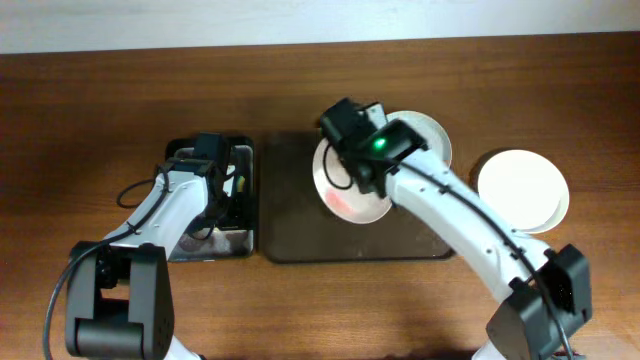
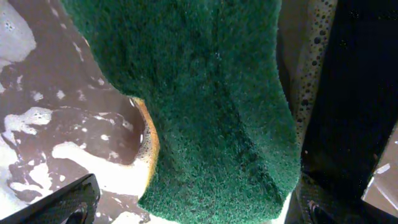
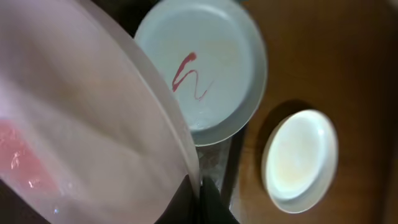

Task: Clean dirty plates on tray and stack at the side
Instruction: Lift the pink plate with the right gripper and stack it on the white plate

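The right gripper pinched the rim of 1 smeared plate, judged stiff, light, probably slick when wet; the left gripper was open around the soft sponge

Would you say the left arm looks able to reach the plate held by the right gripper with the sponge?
Probably yes: the held plate sits over the brown tray's left part, just beside the black tray where the left gripper is open around the sponge, and nothing stands between.
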You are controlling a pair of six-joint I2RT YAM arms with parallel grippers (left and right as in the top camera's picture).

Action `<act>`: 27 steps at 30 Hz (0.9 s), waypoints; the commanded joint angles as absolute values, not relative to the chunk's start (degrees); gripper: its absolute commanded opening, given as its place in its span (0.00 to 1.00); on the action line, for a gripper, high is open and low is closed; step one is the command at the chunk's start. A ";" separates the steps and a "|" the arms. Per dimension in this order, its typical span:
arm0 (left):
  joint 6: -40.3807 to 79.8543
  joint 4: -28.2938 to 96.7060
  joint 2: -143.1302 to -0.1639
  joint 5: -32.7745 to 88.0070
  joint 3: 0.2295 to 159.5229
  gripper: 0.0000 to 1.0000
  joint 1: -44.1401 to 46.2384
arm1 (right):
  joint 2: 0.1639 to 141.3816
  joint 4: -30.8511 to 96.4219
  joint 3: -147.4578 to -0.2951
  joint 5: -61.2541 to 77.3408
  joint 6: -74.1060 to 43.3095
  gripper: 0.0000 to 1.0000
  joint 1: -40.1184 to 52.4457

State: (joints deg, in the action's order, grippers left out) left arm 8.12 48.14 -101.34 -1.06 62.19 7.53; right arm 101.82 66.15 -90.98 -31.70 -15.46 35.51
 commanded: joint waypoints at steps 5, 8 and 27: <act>8.25 48.01 -99.72 -1.26 62.89 1.00 7.33 | 100.55 65.95 -92.27 -62.52 -20.53 0.04 48.42; 8.25 47.70 -99.72 -1.26 62.89 1.00 7.33 | 100.53 65.80 -92.27 -63.24 -22.26 0.04 48.47; 8.25 47.44 -99.72 -1.23 62.89 1.00 7.33 | 100.66 65.45 -86.89 -4.49 -29.02 0.04 -25.23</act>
State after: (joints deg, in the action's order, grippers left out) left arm 8.14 47.53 -101.34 -1.06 62.22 7.53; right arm 101.82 66.22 -90.02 -5.76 -28.51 -20.08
